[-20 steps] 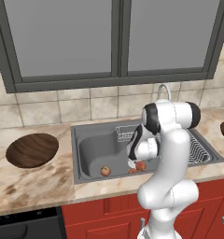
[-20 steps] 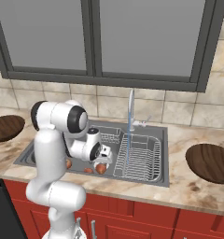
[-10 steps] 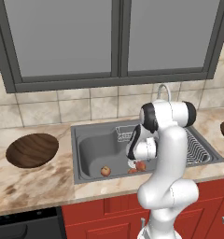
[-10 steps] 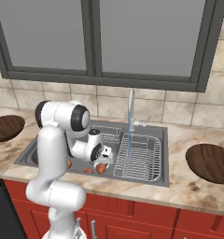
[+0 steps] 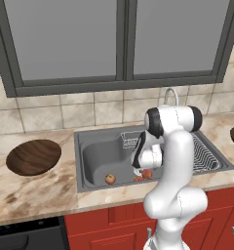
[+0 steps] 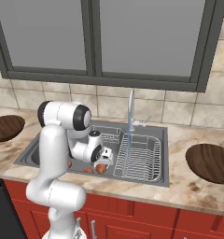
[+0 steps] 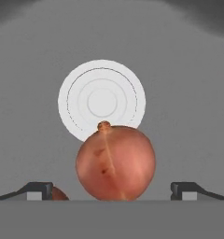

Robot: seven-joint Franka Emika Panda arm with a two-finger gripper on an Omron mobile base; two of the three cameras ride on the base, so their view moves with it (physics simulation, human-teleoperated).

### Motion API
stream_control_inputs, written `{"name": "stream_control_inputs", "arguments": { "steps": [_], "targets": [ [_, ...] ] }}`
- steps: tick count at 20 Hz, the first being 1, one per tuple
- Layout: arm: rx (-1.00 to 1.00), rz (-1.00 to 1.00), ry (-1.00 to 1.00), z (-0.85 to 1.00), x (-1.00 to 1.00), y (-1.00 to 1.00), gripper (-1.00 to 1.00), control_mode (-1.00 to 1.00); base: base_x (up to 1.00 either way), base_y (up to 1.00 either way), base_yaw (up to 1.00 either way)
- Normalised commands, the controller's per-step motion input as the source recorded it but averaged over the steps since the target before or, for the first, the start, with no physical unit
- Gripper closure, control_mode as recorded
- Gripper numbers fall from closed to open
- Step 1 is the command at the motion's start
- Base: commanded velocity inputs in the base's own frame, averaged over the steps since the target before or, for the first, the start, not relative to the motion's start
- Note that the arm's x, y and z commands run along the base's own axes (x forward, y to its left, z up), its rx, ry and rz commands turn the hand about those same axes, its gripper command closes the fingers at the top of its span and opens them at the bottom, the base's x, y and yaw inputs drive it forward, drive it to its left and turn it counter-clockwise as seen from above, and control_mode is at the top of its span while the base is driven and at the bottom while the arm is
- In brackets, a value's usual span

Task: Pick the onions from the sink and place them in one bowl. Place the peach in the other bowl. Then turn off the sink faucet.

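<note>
With fingers spread wide, the gripper (image 7: 112, 190) sits low in the sink (image 5: 97, 156); onion (image 7: 115, 163) lies centred just ahead between the tips, drain (image 7: 101, 100) beyond it.

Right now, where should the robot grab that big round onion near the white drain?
Probably around its widest middle. In the hand view the onion sits on the sink floor, its little stem tip toward the drain. The gripper is open, one fingertip on each side, so coming straight down and squeezing the round sides looks best.
</note>
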Motion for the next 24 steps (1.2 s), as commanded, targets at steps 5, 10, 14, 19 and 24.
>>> {"name": "stream_control_inputs", "arguments": {
  "steps": [5,10,14,19,24],
  "targets": [
    [0.0,0.0,0.0,-0.12,0.04,0.0,-1.0,-1.0,0.0,0.0,0.0],
    [0.0,0.0,0.0,-0.13,0.06,-0.01,-1.0,-1.0,0.0,0.0,0.0],
    [0.0,0.0,-0.01,-0.14,0.06,-0.07,-1.0,-1.0,0.0,0.0,0.0],
    [0.0,0.0,-0.02,-0.16,0.06,-0.11,-1.0,-1.0,0.0,0.0,0.0],
    [0.0,0.0,-0.01,-0.21,0.01,-0.08,-1.0,-1.0,0.0,0.0,0.0]
  ]
}}
